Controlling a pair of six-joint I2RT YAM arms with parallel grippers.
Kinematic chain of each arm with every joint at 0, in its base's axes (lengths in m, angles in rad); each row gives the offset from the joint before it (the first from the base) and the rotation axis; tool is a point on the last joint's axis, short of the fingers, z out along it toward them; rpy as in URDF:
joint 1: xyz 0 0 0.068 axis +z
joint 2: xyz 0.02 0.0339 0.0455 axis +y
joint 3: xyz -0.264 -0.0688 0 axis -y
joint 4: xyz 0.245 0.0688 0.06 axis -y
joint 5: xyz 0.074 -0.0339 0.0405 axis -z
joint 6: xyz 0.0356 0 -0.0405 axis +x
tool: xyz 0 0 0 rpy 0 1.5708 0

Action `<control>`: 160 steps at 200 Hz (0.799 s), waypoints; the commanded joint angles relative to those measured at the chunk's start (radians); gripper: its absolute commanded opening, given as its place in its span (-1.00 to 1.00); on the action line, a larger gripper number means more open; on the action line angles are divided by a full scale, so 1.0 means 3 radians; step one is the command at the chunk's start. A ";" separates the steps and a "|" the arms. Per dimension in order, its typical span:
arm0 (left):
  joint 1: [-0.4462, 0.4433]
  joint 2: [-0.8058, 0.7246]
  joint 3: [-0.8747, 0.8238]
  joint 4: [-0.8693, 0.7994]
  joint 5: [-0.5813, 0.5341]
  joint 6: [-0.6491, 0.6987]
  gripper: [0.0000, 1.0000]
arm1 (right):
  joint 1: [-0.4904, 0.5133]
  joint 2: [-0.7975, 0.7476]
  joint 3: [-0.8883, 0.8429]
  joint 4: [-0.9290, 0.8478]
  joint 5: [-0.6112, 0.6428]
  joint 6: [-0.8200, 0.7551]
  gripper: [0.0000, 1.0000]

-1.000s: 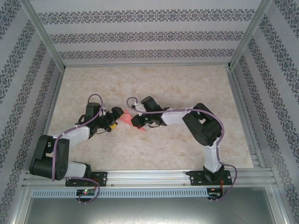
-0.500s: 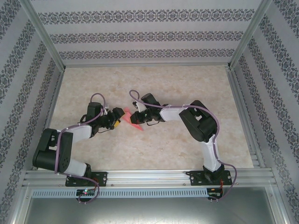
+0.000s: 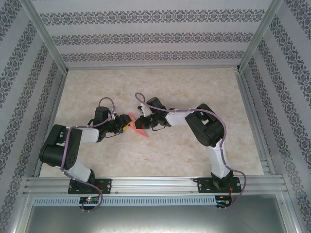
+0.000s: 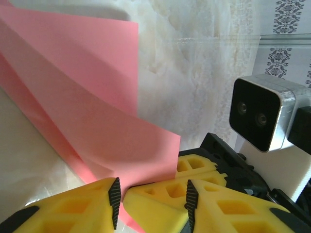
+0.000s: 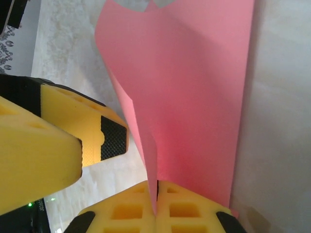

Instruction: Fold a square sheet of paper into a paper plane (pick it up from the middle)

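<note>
Counts: one pink sheet of paper (image 3: 136, 127), partly folded, between two grippers over the table (image 3: 194, 92); right gripper (image 5: 156, 201) clamped its crease; left gripper's (image 4: 151, 196) hold (fingertips cropped) couldn't be judged.

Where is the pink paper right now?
In the top view the pink paper sits just left of the table's middle, between the tips of the two arms. The left gripper and the right gripper each pinch it.
</note>
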 commanded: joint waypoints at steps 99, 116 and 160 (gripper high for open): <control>-0.0058 0.0288 0.0122 0.0285 0.0060 -0.0014 -0.20 | -0.0035 0.0152 0.0104 -0.0115 -0.0052 -0.0045 -0.98; -0.0056 0.0319 0.0124 0.0288 0.0057 -0.0018 -0.22 | -0.0036 0.0143 0.0109 -0.0135 -0.0055 -0.0046 -0.96; -0.0054 0.0368 0.0128 0.0238 0.0037 -0.0016 -0.24 | -0.0045 0.0040 0.0103 -0.0206 -0.0085 -0.0072 -0.80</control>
